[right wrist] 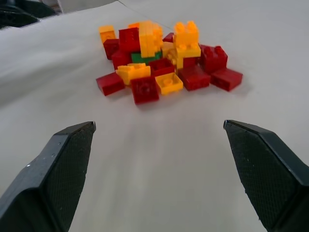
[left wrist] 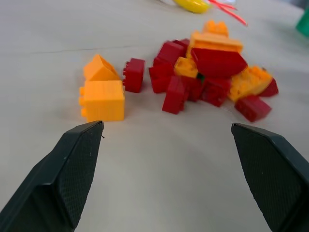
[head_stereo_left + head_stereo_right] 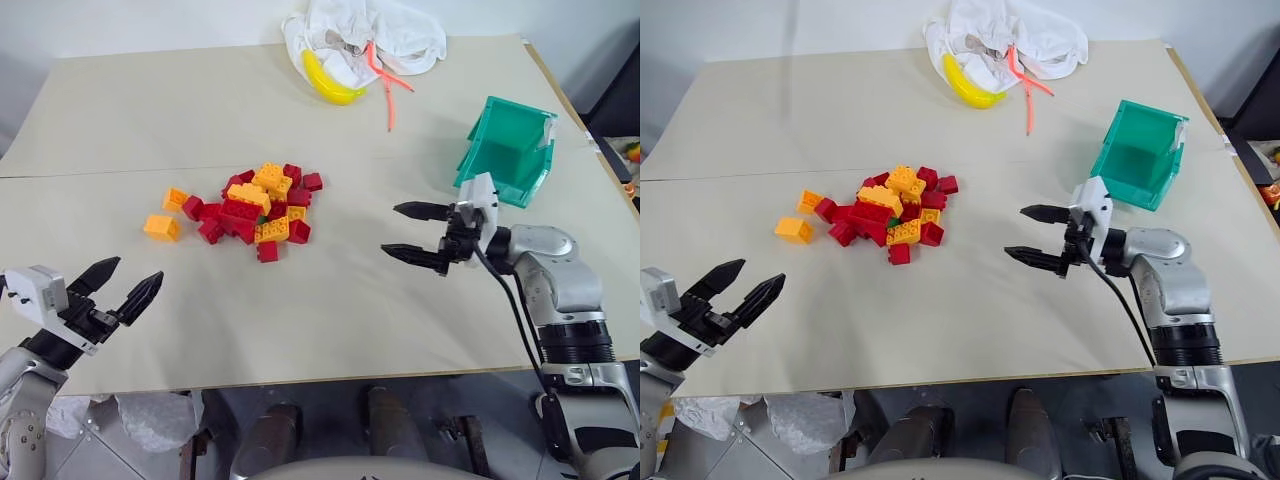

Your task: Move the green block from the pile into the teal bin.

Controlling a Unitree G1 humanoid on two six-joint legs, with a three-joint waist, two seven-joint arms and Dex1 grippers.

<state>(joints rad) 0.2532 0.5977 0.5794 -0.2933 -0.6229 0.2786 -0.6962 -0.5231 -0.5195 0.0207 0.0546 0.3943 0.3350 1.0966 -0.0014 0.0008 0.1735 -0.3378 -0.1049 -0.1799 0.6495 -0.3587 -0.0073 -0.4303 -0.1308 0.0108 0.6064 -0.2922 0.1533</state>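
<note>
The green block [image 1: 146, 57] is sitting buried mid-pile [image 3: 250, 208], only a sliver showing between red and yellow bricks, near the table's [image 3: 330, 320] middle and well apart from the bin [image 3: 507, 150] toward the far right corner. You are still approaching: the right gripper [image 3: 417, 232] is hovering with fingers spread, empty, facing the pile, and the left gripper [image 3: 120, 285] is spread near the front left edge. Next you need to reach in from the right and pinch just the green one without dragging its neighbours.

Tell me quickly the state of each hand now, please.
Left hand: open, holding nothing.
Right hand: open, holding nothing.
</note>
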